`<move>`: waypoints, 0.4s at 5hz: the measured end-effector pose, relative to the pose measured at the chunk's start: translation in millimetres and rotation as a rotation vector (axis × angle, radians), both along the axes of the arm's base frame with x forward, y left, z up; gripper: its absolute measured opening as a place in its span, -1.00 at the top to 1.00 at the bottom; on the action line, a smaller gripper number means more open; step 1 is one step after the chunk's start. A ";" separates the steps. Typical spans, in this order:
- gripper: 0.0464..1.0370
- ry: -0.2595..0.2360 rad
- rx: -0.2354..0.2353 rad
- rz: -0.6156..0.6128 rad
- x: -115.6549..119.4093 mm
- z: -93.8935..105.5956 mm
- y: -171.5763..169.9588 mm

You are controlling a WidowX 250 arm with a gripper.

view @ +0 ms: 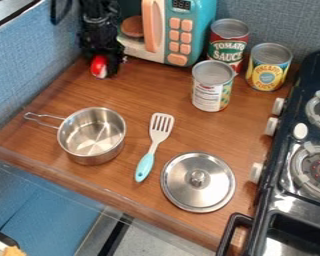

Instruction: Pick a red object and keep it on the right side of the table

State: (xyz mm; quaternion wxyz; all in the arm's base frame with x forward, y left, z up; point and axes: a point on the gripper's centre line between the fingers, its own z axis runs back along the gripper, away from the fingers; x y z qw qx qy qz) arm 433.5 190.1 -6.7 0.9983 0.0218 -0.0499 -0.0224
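Worktop of brown wood runs from the blue wall at left to the stove at right. At its far left corner, just beside the microwave, the end effector hangs with the red-and-white object at its lower end; whether it is spread, pressed together or pinching that, I cannot tell. Three cans stand at the back right. A wide strip of wood separates them from the pot, spatula and lid, which lie towards the front edge.
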 end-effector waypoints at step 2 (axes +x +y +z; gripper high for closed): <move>-0.08 -0.011 0.001 0.037 -10.3 14.1 -14.8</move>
